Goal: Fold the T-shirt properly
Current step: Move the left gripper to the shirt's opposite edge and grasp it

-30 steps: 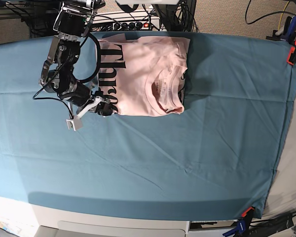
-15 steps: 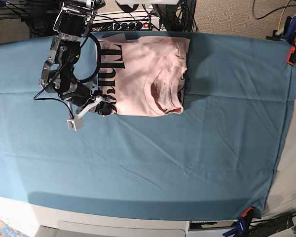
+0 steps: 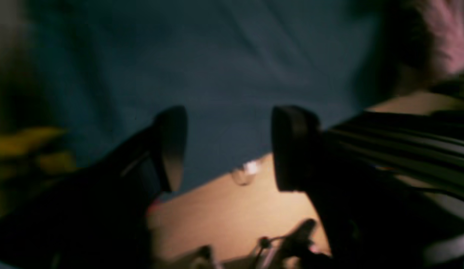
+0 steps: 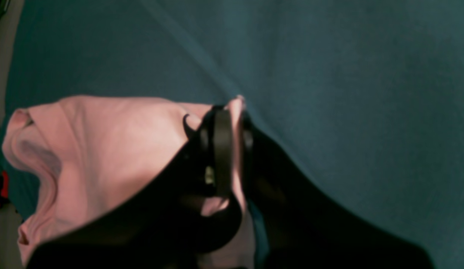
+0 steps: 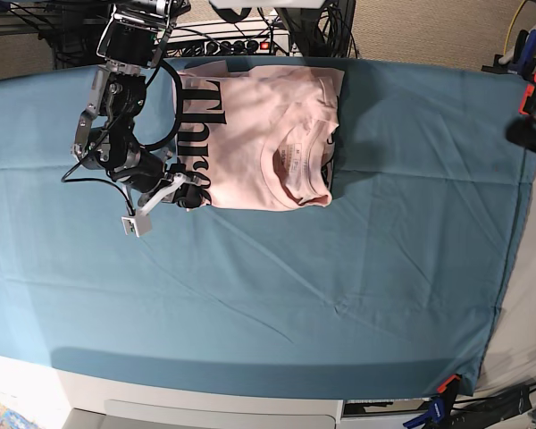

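Base view: my right gripper [image 5: 193, 194] fingers pinch the soft, light, pale pink cotton T-shirt [image 5: 259, 134] hem; left gripper [image 3: 228, 149] fingers open, empty.

The base view is bright and sharp, evenly lit from above, with a soft shadow right of the T-shirt [image 5: 268, 134]. Both wrist views are dim and soft; the left one is heavily blurred, its gripper [image 3: 228, 147] a dark silhouette.
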### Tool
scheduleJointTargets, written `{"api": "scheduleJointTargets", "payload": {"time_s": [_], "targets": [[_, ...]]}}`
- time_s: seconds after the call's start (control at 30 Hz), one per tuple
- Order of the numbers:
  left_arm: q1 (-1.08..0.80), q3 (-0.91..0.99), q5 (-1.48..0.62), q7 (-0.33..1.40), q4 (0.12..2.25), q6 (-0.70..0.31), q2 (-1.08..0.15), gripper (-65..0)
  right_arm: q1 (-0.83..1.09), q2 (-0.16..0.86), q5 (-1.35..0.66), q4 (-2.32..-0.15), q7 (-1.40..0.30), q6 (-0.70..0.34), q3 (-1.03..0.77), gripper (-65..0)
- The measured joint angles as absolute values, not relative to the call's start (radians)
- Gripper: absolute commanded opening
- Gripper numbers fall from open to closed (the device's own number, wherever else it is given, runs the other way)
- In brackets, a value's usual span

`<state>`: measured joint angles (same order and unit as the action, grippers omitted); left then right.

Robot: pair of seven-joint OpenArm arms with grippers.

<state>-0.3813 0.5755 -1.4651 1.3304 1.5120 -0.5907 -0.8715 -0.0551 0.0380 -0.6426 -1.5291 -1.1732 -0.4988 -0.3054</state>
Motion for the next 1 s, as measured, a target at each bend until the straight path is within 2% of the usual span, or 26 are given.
{"api": "scheduleJointTargets", "payload": {"time_s": [0.33,0.6,0.8,1.0], "targets": [[-0.398,0.507,-1.462,1.330,1.512,-0.597,-0.701,-29.2,-0.055,0.038,-0.641,-1.529,-1.173,-0.499,-0.296,-65.0],[-0.308,0.257,-1.446,1.306,1.513,-0.601,-0.612,-29.2,-0.055,0.038,-0.640,-1.529,-1.173,-0.499,-0.295,-65.0],[-0.188,0.134,-1.349,1.258,1.518,-0.577,-0.551,-29.2,-0.055,0.038,-0.640,-1.529,-1.173,-0.499,-0.295,-65.0],[-0.168,0.024,-1.336,1.221,1.522,-0.570,-0.520,-29.2,-0.056,0.038,-0.625,-1.529,-1.170,-0.499,-0.295,-65.0]]}}
